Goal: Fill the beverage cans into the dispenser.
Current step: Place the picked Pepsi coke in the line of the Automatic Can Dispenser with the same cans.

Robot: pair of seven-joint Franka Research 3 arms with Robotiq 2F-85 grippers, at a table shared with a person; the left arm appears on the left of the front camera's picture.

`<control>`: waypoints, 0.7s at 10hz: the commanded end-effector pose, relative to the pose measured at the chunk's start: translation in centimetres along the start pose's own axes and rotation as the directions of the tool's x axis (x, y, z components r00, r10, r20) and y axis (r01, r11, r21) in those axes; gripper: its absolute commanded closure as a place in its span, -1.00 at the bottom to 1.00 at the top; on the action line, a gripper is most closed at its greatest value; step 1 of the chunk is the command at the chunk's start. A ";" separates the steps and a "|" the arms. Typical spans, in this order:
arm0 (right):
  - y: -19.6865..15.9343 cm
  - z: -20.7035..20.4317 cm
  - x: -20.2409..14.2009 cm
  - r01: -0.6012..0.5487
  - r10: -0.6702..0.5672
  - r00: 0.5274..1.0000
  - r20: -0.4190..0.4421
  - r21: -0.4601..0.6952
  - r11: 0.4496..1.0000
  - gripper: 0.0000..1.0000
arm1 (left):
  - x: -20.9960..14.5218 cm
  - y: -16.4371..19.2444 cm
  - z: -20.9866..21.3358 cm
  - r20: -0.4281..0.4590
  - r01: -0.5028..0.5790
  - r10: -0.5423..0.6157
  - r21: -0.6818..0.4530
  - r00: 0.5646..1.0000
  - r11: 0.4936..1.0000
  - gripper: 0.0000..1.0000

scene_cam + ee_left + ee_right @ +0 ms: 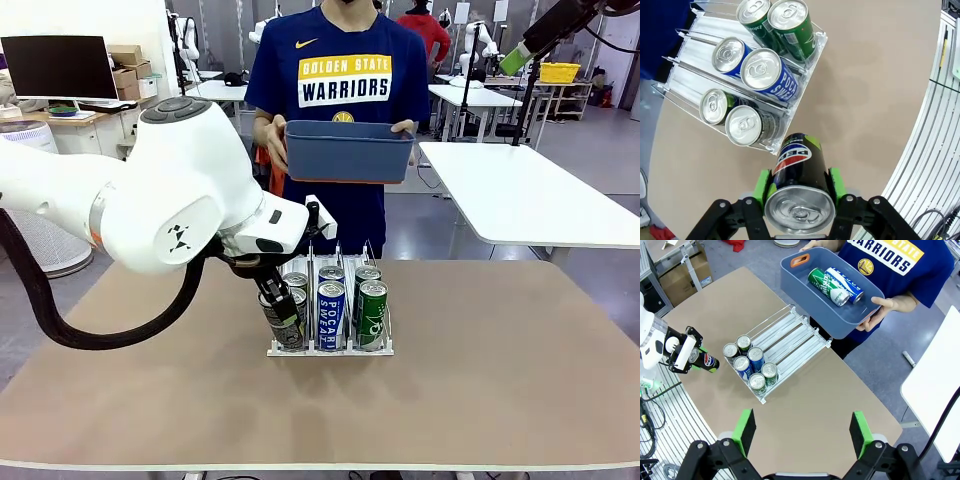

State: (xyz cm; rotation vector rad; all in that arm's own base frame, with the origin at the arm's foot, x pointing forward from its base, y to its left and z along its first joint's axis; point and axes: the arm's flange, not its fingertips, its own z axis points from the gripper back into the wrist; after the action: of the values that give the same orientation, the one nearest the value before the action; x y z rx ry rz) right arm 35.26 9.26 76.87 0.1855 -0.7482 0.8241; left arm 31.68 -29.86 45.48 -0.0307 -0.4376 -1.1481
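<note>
Left jaws clamp one can (801,172); six cans (760,70) occupy the dispenser (690,46).

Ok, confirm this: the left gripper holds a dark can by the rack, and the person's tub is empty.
Not empty: the right wrist view shows a green can and a blue can lying in the tub. The left gripper does hold a dark can.

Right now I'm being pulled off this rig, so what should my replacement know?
Left gripper is shut on a dark can near the dispenser's front corner.
Right gripper is open and empty, high above the table.
Done: six cans stand in the dispenser, two per lane.
The person holds a tub with a green can and a blue can lying in it.
Left: load the held can, then those two.
</note>
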 end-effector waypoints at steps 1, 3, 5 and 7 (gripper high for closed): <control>0.0 0.0 0.0 0.001 -0.001 1.000 0.001 0.000 1.000 -1.00 | -0.2 -0.1 0.3 -0.004 -0.008 0.008 0.008 1.000 1.000 -0.16; 0.0 0.0 0.0 0.001 -0.001 1.000 0.001 0.000 1.000 -1.00 | 0.0 0.0 -0.1 -0.001 -0.001 0.001 -0.004 1.000 1.000 -0.16; 0.0 0.0 0.0 0.001 -0.001 1.000 0.001 0.000 1.000 -1.00 | 1.2 -0.2 -1.7 0.011 -0.234 0.234 0.043 0.972 0.971 -0.16; 0.0 0.0 0.0 0.001 -0.001 1.000 0.001 0.000 1.000 -1.00 | 0.9 0.7 -2.9 0.007 -0.214 0.214 0.087 0.977 0.973 -0.16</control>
State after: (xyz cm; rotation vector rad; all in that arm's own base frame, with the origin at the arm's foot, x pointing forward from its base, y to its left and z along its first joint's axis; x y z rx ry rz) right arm 35.25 9.26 76.87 0.1854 -0.7482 0.8240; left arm 32.65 -30.45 43.69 -0.0491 -0.4346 -0.9274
